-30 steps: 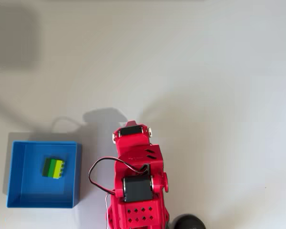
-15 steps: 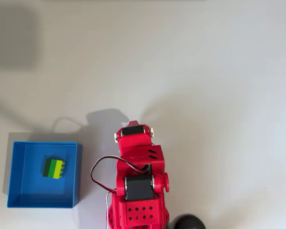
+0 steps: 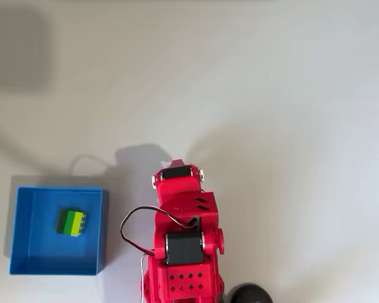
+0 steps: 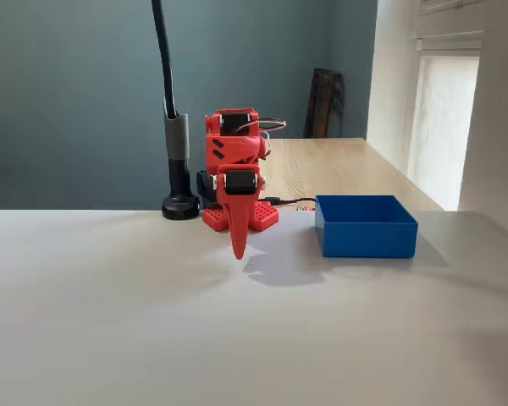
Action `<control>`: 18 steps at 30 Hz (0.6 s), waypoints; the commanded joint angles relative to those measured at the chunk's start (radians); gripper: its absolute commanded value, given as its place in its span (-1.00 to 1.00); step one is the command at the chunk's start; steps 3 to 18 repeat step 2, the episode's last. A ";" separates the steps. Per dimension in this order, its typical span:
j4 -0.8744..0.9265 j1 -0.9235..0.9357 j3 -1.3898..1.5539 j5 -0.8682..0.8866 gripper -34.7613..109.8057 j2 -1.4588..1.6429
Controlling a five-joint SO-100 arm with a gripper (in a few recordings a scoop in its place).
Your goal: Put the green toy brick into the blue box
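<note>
Inside the blue box point(image 3: 25, 252) the green toy brick point(image 3: 71, 222) lies unmoved over the last second, red arm barely shifted, gripper point(image 4: 238, 249) fingers together, empty, so task looks done.

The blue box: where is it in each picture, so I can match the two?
Overhead view: the blue box sits at lower left, left of the red arm.
Fixed view: the blue box sits right of centre, right of the arm.
Shared landmark: the red arm.

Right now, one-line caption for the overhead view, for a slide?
Green brick rests inside the blue box; red arm folded beside it.
</note>
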 commanded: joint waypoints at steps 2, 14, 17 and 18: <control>-0.014 -0.009 0.006 -0.011 -0.52 0.009; -0.014 -0.009 0.006 -0.011 -0.52 0.009; -0.014 -0.009 0.006 -0.011 -0.52 0.009; -0.014 -0.009 0.006 -0.011 -0.52 0.009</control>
